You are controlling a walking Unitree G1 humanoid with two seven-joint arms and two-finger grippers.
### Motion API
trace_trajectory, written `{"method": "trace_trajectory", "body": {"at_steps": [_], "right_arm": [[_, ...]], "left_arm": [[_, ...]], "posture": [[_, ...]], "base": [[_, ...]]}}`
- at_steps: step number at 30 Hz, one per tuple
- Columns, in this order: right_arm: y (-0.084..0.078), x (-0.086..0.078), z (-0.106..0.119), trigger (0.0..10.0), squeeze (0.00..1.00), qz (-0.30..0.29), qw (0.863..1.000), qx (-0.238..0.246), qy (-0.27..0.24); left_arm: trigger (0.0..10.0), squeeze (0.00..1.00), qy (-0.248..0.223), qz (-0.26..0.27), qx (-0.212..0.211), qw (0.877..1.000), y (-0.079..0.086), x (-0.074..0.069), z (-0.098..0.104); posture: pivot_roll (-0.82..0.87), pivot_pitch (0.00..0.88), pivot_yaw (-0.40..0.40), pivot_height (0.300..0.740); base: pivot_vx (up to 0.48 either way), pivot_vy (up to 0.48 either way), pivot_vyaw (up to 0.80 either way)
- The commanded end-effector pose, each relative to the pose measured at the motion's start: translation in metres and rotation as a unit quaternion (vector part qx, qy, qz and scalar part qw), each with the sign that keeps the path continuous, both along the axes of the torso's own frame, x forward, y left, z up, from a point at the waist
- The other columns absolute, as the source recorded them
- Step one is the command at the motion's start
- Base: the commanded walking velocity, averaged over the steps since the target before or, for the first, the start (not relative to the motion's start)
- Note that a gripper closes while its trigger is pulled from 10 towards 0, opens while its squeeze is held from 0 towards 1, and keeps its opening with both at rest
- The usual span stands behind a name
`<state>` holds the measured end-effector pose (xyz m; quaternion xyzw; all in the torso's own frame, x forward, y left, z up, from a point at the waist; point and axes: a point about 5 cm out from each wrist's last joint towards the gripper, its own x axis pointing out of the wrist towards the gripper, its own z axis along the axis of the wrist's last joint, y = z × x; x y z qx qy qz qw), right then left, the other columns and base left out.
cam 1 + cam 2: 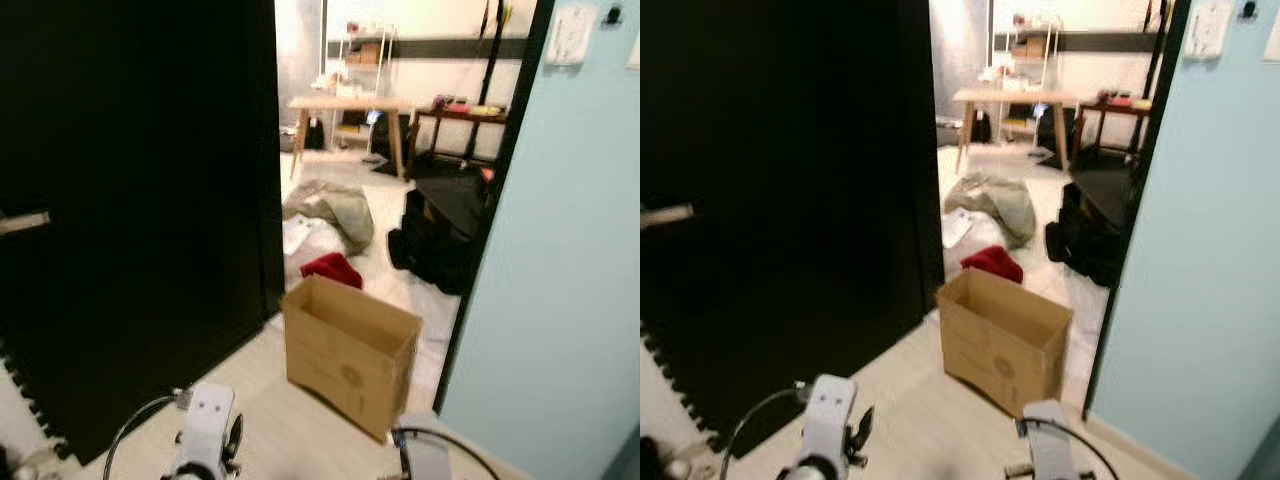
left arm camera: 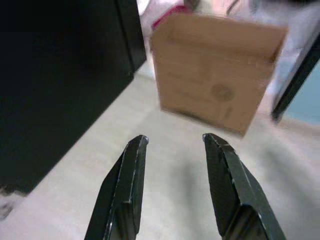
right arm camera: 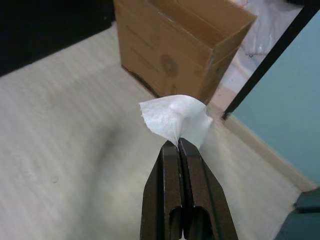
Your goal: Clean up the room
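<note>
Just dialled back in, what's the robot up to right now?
The right gripper is shut on a crumpled piece of white paper, held above the pale wood floor short of the open brown cardboard box standing in the doorway. The left gripper is open and holds nothing, also pointing toward the box. Beyond it, a red cloth and a grey-green bundle of fabric lie on the room's floor.
</note>
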<state>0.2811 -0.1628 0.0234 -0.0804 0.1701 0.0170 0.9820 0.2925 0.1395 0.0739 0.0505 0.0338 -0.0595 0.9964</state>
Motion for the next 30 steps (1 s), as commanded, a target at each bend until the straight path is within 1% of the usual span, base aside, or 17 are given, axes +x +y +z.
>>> {"method": "trace_trajectory", "body": {"at_steps": [1, 12, 17, 24, 30], "right_arm": [[0.0038, 0.0005, -0.0004, 10.0, 0.00, 0.000, 1.000, 0.006, -0.001], [0.0034, 0.0009, -0.0008, 10.0, 0.00, -0.004, 1.000, 0.007, 0.000], [0.0031, 0.0016, -0.0004, 10.0, 0.00, -0.006, 1.000, 0.015, 0.000], [0.0048, 0.0029, -0.0001, 10.0, 0.00, -0.001, 1.000, 0.015, -0.001], [0.0050, 0.0037, 0.0001, 10.0, 0.00, 0.002, 1.000, 0.008, 0.000]], "left_arm": [[10.0, 0.00, 0.006, 0.012, 0.008, 1.000, 0.0099, -0.0034, -0.0041], [10.0, 0.00, 0.005, 0.011, 0.009, 1.000, 0.0110, -0.0028, -0.0033], [10.0, 0.00, 0.004, 0.008, 0.012, 1.000, 0.0108, -0.0026, -0.0030], [10.0, 0.00, 0.003, 0.008, 0.010, 1.000, 0.0109, -0.0023, -0.0032], [10.0, 0.00, 0.003, 0.007, 0.010, 1.000, 0.0105, -0.0016, -0.0032]], "posture": [[0.01, 0.081, 0.006, 0.740], [0.02, 0.078, 0.005, 0.740], [0.02, 0.074, 0.006, 0.740], [0.02, 0.063, 0.004, 0.740], [0.02, 0.060, 0.002, 0.740]], "base": [[0.311, 0.000, 0.00], [0.311, 0.000, 0.00], [0.311, 0.000, 0.00], [0.310, 0.000, -0.67], [0.307, 0.000, 0.00]]}}
